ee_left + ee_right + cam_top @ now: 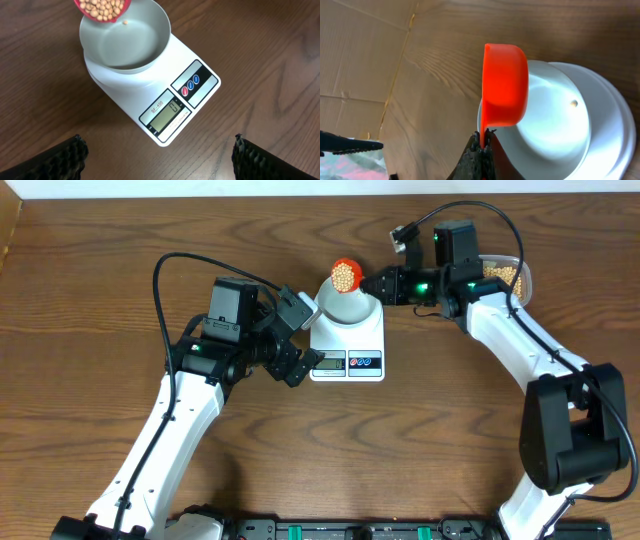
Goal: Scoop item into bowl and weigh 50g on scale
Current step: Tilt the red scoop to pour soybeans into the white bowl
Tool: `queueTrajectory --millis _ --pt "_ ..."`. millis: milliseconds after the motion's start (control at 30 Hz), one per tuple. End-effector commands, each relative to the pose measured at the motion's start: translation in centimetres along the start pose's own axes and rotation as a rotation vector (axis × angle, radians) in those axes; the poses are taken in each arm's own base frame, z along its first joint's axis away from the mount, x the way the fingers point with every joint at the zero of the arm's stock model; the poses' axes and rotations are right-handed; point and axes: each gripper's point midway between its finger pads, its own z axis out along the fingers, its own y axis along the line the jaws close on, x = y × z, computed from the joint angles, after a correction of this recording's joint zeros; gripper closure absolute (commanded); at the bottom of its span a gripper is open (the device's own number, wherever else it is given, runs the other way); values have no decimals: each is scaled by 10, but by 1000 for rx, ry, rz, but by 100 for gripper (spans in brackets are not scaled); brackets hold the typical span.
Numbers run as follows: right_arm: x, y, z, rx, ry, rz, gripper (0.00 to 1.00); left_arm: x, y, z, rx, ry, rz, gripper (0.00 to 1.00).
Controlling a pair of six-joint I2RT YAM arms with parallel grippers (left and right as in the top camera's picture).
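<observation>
Step in hand: tipping the first beans [345, 275] from the red scoop [344, 274] into the bowl [347, 306]
Right gripper [385, 284]: jaws pinched shut on the scoop's thin handle, with the scoop reaching out from it toward 9 o'clock in the overhead view
Scoop: still nearly full, hanging over the bowl's 12 o'clock rim and tilted enough for beans to spill
Beans: almost all in the scoop; one loose bean [574, 104] shows against the bowl's white inside, which is otherwise bare; more lie in the clear tub [505, 275] at 2 o'clock of the scale [347, 345]
Bowl: sitting on the scale's platform, at its 12 o'clock end
Display [167, 112]: lit at the scale's 6 o'clock edge; the digits are too small to read surely
Left gripper [300, 340]: jaws spread wide, holding nothing, hovering at 9 o'clock of the scale
Progress: early, as I judge it, with almost nothing weighed yet
Next move: roll the right wrist slowly so beans trickle, not dump, and watch the display
Risk: beans bouncing over the rim onto the table [100, 300]
</observation>
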Motion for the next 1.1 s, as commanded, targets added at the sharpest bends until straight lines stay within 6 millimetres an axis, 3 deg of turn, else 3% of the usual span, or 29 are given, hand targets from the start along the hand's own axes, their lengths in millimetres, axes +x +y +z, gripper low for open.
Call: queueTrajectory --millis 0,1067 --pt "-6 15 -9 4 -27 -51 99 3 -2 1 8 4 7 5" --pt "2 4 -11 93 -8 0 99 3 -2 1 8 4 7 5"
